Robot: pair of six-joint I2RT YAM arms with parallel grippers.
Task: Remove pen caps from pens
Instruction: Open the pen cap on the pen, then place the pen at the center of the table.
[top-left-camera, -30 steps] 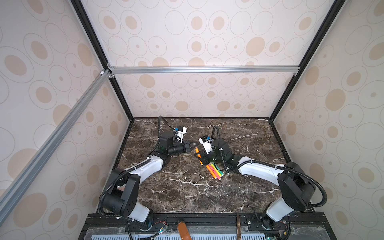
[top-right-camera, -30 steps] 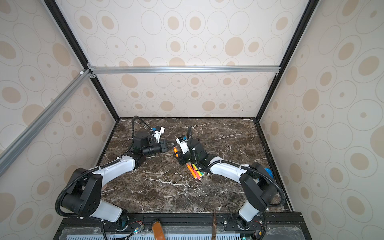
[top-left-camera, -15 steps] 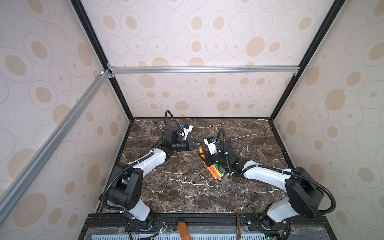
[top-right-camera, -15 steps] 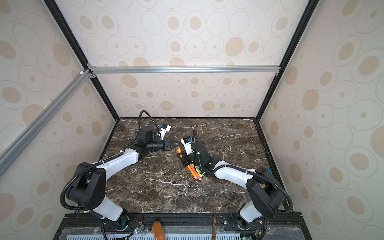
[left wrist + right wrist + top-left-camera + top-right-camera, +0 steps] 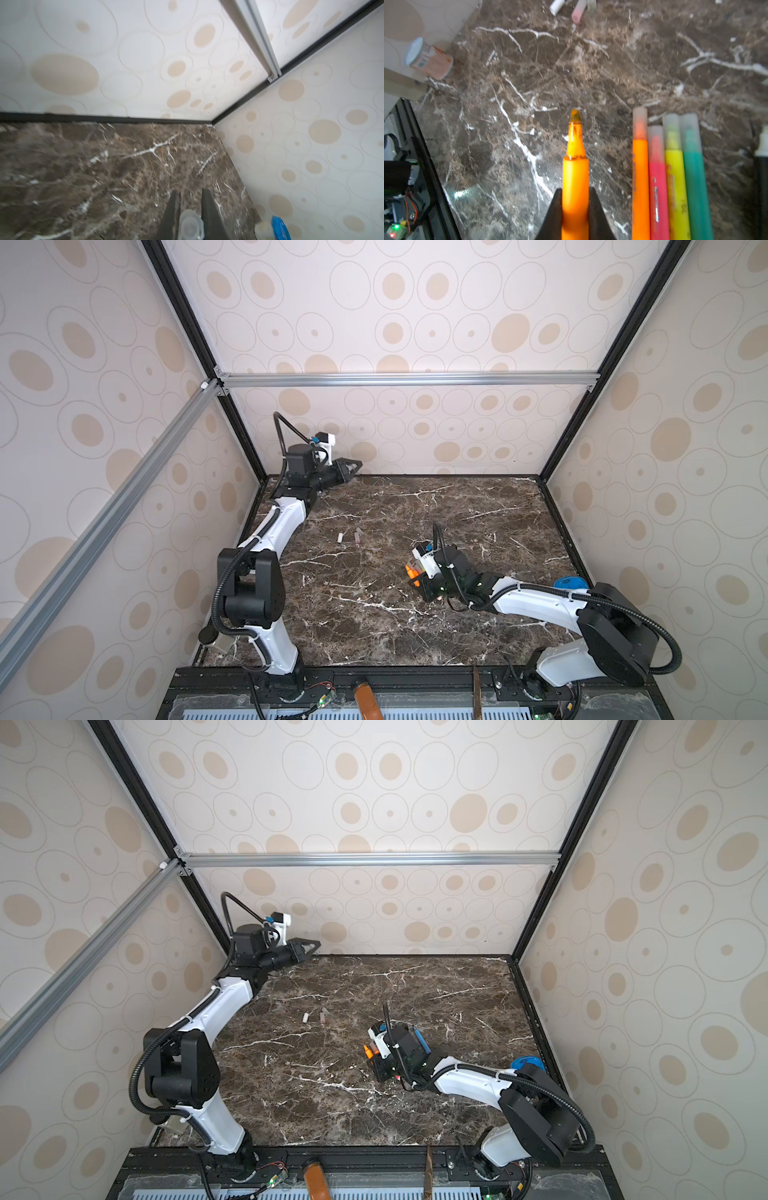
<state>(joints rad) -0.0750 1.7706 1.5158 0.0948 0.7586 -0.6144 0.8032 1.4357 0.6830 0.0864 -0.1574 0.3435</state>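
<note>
My left gripper [image 5: 190, 192] is shut on a translucent pen cap [image 5: 190, 224] and is raised near the back left corner in both top views [image 5: 355, 466] [image 5: 313, 944]. My right gripper [image 5: 575, 189] is shut on an orange pen [image 5: 575, 158] whose tip is bare; it is low over the table's right middle [image 5: 417, 580]. Beside it lie capped pens: orange [image 5: 640, 176], red [image 5: 658, 187], yellow [image 5: 676, 176], green [image 5: 695, 176], and a black one [image 5: 761, 187] at the edge. A blue pen [image 5: 419, 1042] lies behind the right wrist. Three loose caps [image 5: 579, 10] [image 5: 340, 537] lie mid-table.
A blue-lidded container [image 5: 569, 583] [image 5: 278, 228] stands by the right wall. A small white-lidded jar [image 5: 428, 60] [image 5: 214, 641] sits at the front left corner. Patterned walls close in the marble table [image 5: 374, 635] on three sides.
The two grippers were close together over the middle; now the left arm has swung to the back left corner with the cap, and the right has drawn back to the right with the bare-tipped orange pen.
</note>
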